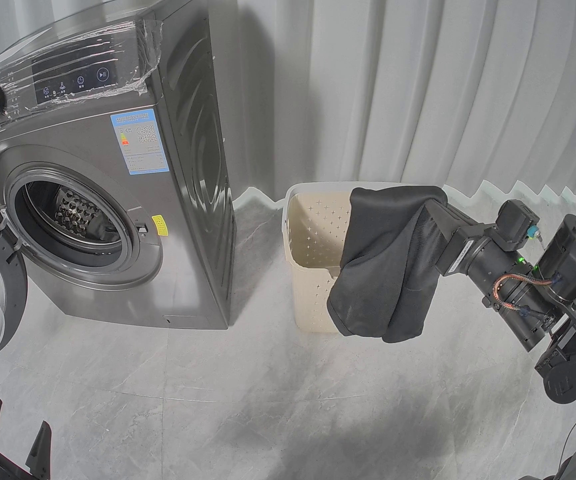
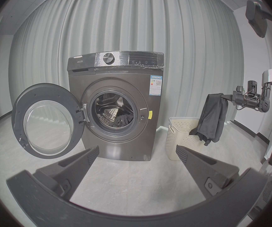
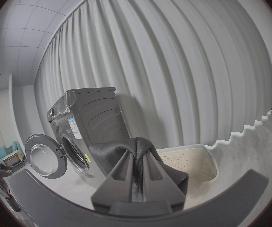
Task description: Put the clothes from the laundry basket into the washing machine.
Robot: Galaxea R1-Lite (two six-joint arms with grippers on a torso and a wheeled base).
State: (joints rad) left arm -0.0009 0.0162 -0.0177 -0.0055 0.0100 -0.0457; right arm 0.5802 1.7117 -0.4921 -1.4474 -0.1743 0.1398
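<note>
Your left gripper (image 1: 20, 413) sat nearest, jaws spread and empty. On the right, your right gripper (image 3: 138, 155) pinched a black garment (image 1: 381, 261) above the laundry basket (image 1: 308, 235); it had yet to reach the open washing machine (image 1: 188, 135) on the left, where something dark already lay.

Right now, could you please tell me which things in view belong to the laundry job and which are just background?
Job: black garment, clamped in the right gripper by the laundry basket; washing machine with its door open; dark clothing in the drum; left gripper, open.
Lying about: white curtain; blue label on the machine; teal sofa far off.
</note>
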